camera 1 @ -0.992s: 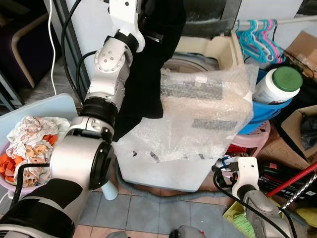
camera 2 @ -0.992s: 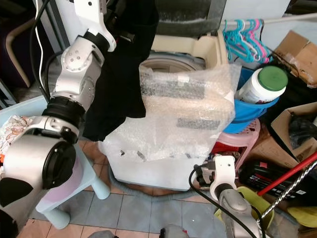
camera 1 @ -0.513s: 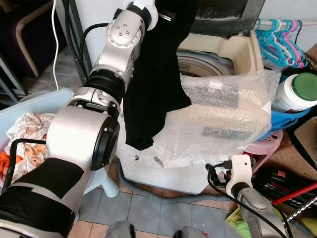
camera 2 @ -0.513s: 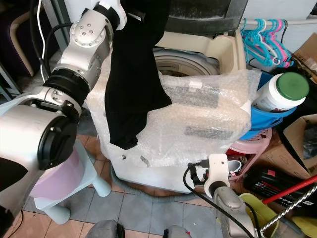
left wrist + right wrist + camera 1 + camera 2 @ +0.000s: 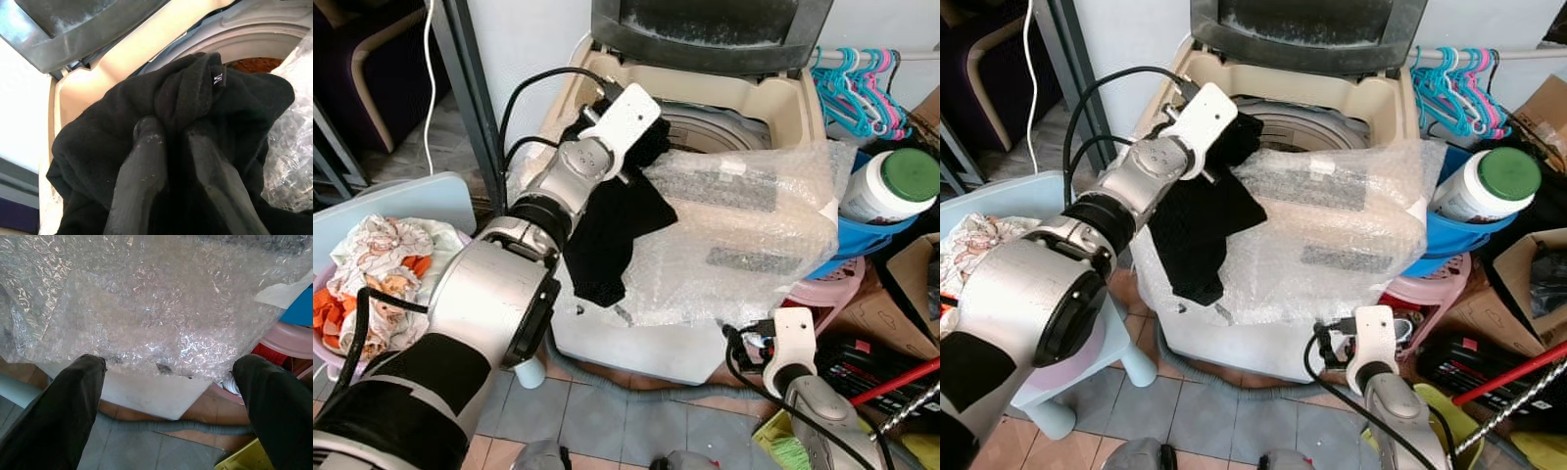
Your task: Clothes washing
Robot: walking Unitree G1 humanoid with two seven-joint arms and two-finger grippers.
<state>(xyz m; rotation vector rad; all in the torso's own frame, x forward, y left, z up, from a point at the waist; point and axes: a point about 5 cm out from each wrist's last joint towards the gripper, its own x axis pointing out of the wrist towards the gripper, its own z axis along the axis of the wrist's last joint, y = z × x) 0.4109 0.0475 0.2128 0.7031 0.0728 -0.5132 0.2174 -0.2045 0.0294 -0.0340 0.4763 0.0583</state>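
**Black garment reaches the washer's mouth**

The left gripper (image 5: 171, 147), clamped on a black garment (image 5: 612, 230), holds it over the open washing machine (image 5: 759, 98), cloth trailing across bubble wrap (image 5: 744, 235). The right gripper (image 5: 168, 396) hangs low, fingers (image 5: 73, 401) spread apart.

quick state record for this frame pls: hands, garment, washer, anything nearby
left hand: shut on black garment, at the washer's open top
black garment: bunched at the drum rim, tail draped down the front
washing machine: lid up, drum open
bubble wrap: covers washer's front and top right
right hand: open, low, facing washer's front
laundry basin: robot's left, holds clothes
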